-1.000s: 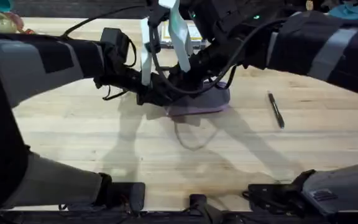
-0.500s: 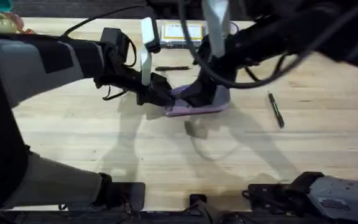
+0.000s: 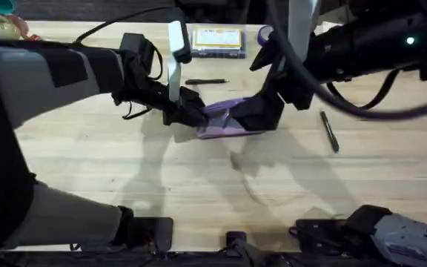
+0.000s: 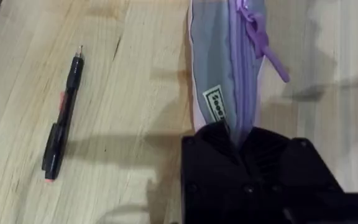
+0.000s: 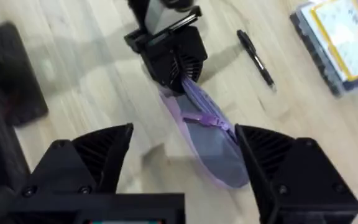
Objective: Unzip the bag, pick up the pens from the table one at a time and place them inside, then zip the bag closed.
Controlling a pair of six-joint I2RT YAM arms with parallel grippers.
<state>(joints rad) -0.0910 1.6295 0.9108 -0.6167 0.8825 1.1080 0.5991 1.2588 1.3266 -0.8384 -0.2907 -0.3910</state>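
My left gripper pinches one end of the bag, pinning the lilac and grey pouch flat near the middle of the bench, while my right gripper hangs well above it with its jaws spread wide and nothing between them. The zipper along the bag's top looks drawn shut from my left wrist view, its purple pull tab lying loose across the seam, so I judge the unzipping not yet done. Two pens are out on the bench: one just beyond the bag, toward the blue-and-yellow box, the other well off to the bag's right. By my reading the task is at its first step, with the opening, both pens and the closing left.
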